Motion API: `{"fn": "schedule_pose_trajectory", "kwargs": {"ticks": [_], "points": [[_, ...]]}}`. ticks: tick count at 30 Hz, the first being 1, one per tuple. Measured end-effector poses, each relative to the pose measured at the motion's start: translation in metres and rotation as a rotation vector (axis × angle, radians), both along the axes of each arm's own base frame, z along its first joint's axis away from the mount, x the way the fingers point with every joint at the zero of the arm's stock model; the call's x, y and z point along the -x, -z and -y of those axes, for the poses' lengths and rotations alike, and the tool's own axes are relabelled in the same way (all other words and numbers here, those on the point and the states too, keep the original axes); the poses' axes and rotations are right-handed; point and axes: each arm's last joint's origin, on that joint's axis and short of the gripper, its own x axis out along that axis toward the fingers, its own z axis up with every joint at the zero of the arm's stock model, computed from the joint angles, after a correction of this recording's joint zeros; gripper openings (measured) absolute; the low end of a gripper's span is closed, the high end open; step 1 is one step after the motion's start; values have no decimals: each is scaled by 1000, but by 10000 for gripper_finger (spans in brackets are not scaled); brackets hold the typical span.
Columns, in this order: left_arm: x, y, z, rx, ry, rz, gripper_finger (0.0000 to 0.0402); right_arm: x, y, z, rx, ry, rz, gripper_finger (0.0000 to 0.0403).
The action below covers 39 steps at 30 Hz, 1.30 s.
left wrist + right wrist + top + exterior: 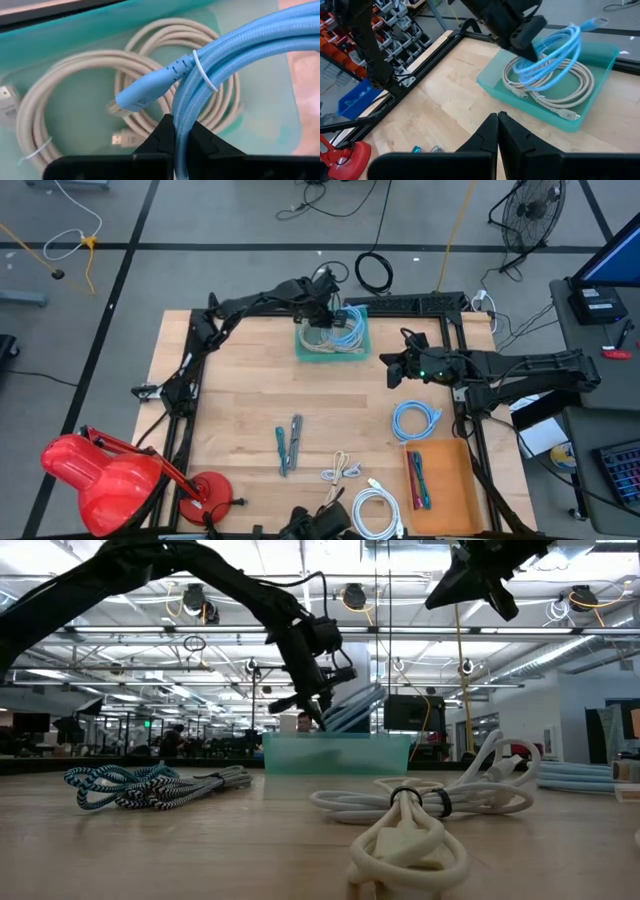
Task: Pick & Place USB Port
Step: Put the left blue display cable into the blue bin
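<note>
Holding blue cable (pixel 220 55) over teal bin (pixel 492 80) | left fingers (pixel 160 137) pinched | right fingers (pixel 490 135) closed, empty

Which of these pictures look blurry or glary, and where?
Low view: the nearest white cable is soft, and ceiling lights glare. Left wrist view: the light blue cable is sharp, the teal bin edge blurs. High view: even light, soft shadows.

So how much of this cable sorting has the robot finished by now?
Two beige cables already lie coiled in the teal bin. The left claw is shut on a light blue cable, holding it over that bin. The right claw waits shut, empty. Still out on the table: another light blue coil, white cables and a teal-striped one and a grey striped one.
</note>
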Motion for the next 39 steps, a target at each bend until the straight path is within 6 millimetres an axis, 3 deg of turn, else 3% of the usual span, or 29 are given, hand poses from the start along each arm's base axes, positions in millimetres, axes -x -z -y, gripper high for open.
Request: {"fn": "schedule_pose_trajectory", "kwargs": {"ticks": [9, 22, 30, 39], "points": [[-9, -2, 2, 2, 60, -173, 13, 0, 0, 0, -6, 29, 9, 0], [-13, -4, 0, 7, 39, -128, 14, 0, 0, 0, -12, 36, 20, 0], [-13, -5, -2, 6, 52, -103, 68, 0, 0, 0, -10, 35, 19, 0], [-12, -5, -3, 19, 80, -93, 77, 0, 0, 0, -2, 31, 14, 0]]}}
